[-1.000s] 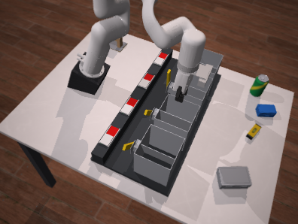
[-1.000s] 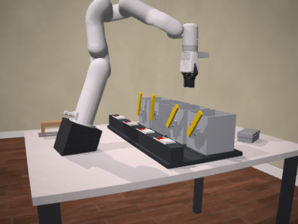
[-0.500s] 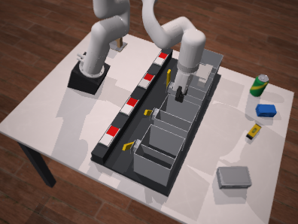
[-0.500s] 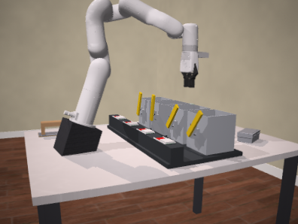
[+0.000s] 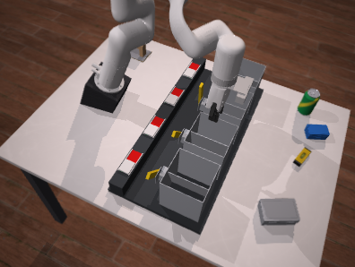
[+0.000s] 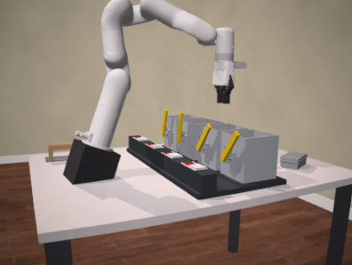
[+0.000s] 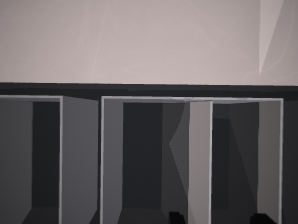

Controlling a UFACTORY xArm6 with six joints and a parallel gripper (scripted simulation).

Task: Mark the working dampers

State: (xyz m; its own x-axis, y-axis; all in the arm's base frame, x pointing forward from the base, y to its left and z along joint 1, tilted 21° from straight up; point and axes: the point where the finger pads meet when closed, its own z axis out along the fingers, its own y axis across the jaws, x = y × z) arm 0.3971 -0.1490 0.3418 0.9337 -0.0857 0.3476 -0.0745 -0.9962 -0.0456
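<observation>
Four grey open-topped duct dampers stand in a row on a dark base [image 5: 144, 190] [image 6: 249, 183]: the nearest [image 5: 186, 190], the second [image 5: 211, 142], the third [image 5: 233, 117] and the far one [image 5: 248, 82]. Each has a yellow lever on its side, seen in the exterior view as the far lever [image 6: 164, 123], two middle levers [image 6: 180, 126] [image 6: 204, 137] and the near lever [image 6: 229, 146]. In front runs a rail of four sliders [image 5: 134, 156] [image 5: 157, 121] [image 5: 177, 91] [image 5: 194, 66], all showing red. My gripper [image 5: 213, 117] [image 6: 223, 100] [image 7: 217, 219] hangs well above the dampers, partly open and empty.
A green can [image 5: 309, 100], a blue box [image 5: 317, 131], a small yellow object [image 5: 302, 156] and a grey box [image 5: 278, 211] [image 6: 293, 159] lie on the table's right side. A wooden handle piece [image 5: 144, 53] [image 6: 58, 148] sits behind the black arm base [image 5: 105, 94].
</observation>
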